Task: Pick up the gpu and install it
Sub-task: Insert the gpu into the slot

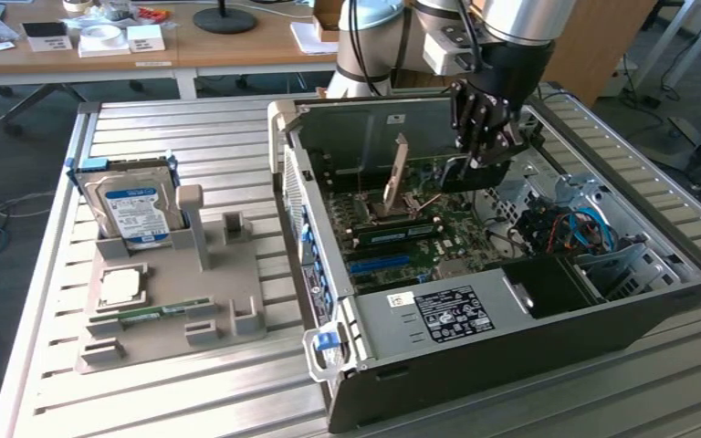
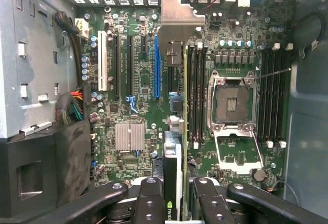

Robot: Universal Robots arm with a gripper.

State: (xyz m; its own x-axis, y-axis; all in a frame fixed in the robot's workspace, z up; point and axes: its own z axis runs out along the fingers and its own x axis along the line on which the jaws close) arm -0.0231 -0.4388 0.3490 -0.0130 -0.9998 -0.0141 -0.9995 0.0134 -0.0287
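Pinching the gpu [image 2: 172, 157] by its upper edge in the gripper [image 2: 175, 196], edge-on over the motherboard [image 2: 117, 108] inside the case [image 1: 448, 319], near the blue slot [image 2: 157, 65]; probably light and stiff yet fragile, so best held by bare board edge, clear of components and contacts.

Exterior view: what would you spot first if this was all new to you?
A big dark open computer case sits on the slatted metal table, its green circuit board bare. The robot's black fingers reach down into it, pinching the thin flat gpu card edge-on above the board. At the exterior view's left, a blue-and-white-labelled hard drive stands upright in a grey holder.
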